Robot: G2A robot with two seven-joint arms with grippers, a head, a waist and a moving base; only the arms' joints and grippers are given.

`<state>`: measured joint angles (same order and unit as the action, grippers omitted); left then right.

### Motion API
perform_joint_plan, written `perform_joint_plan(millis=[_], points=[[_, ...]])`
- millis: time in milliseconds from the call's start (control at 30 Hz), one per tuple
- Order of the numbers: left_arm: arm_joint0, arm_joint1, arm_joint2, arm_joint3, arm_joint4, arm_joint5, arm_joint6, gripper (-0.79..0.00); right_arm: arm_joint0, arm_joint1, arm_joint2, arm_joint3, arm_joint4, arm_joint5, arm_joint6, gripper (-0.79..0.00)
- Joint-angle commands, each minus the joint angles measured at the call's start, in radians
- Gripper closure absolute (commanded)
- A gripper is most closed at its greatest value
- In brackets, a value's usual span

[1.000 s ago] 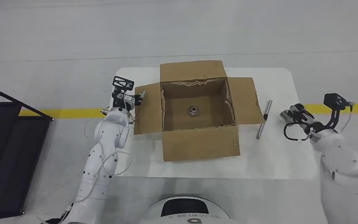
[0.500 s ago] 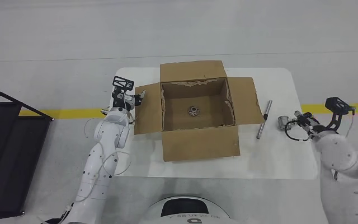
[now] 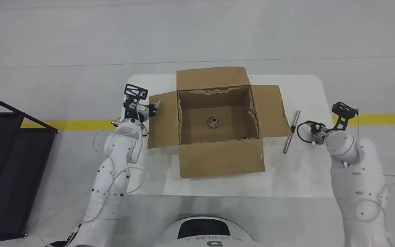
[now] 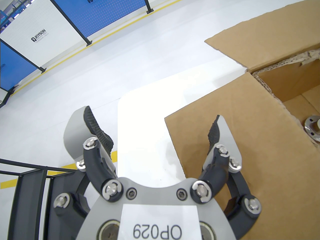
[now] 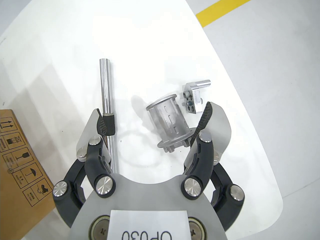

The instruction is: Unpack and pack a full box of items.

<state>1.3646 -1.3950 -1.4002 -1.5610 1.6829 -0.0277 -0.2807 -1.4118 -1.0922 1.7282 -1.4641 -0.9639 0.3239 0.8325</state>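
The box stands open in the middle of the white counter, all four flaps folded outward. On its floor lies one small metal flange; in the left wrist view the flange shows just past the left wall of the box.

The left pincer hangs at the far corner of the left flap. Its jaws are spread wide with nothing between them. In its own view the left pincer has one finger over the flap and the other over the floor.

Just right of the right flap a shiny rod lies on the counter, running near to far with a slight tilt. The right pincer is just right of the rod, jaws wide apart and holding nothing.

In the right wrist view the right pincer hangs above the counter, over a slotted metal sleeve lying on its side. The rod runs past one finger. A small bracket lies just beside the sleeve, next to the other finger. Whether either finger touches a part cannot be told. A corner of the box shows beyond the rod.
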Motion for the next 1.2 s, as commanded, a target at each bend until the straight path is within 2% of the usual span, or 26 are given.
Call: perform_joint_plan(millis=[0, 300, 433, 567, 800, 900, 967, 1033, 1167], points=[[0.0, 0.0, 0.0, 0.0, 0.0, 0.0, 0.0, -0.785, 0.006, 0.0, -0.013, 0.011, -0.014, -0.001, 0.011, -0.557], [0.0, 0.0, 0.0, 0.0, 0.0, 0.0, 0.0, -0.785, -0.011, 0.0, -0.016, -0.01, -0.033, -0.003, 0.034, -0.391], [0.0, 0.0, 0.0, 0.0, 0.0, 0.0, 0.0, -0.785, -0.009, 0.0, -0.021, -0.006, -0.037, 0.001, 0.044, -0.4], [0.0, 0.0, 0.0, 0.0, 0.0, 0.0, 0.0, -0.785, 0.022, -0.002, -0.043, 0.027, -0.042, 0.001, 0.053, -0.48], [0.0, 0.0, 0.0, 0.0, 0.0, 0.0, 0.0, -0.785, 0.073, -0.006, -0.072, 0.078, -0.05, 0.0, 0.049, -0.425], [0.0, 0.0, 0.0, 0.0, 0.0, 0.0, 0.0, -0.785, 0.088, -0.006, -0.078, 0.099, -0.059, 0.003, 0.049, -0.369], [0.0, 0.0, 0.0, 0.0, 0.0, 0.0, 0.0, -0.785, 0.097, -0.007, -0.082, 0.112, -0.069, 0.008, 0.045, -0.302], [0.0, 0.0, 0.0, 0.0, 0.0, 0.0, 0.0, -0.785, 0.101, -0.007, -0.082, 0.116, -0.064, 0.002, 0.044, -0.015], [0.0, 0.0, 0.0, 0.0, 0.0, 0.0, 0.0, -0.785, 0.072, -0.004, -0.045, 0.068, -0.007, -0.054, 0.044, 0.0]])
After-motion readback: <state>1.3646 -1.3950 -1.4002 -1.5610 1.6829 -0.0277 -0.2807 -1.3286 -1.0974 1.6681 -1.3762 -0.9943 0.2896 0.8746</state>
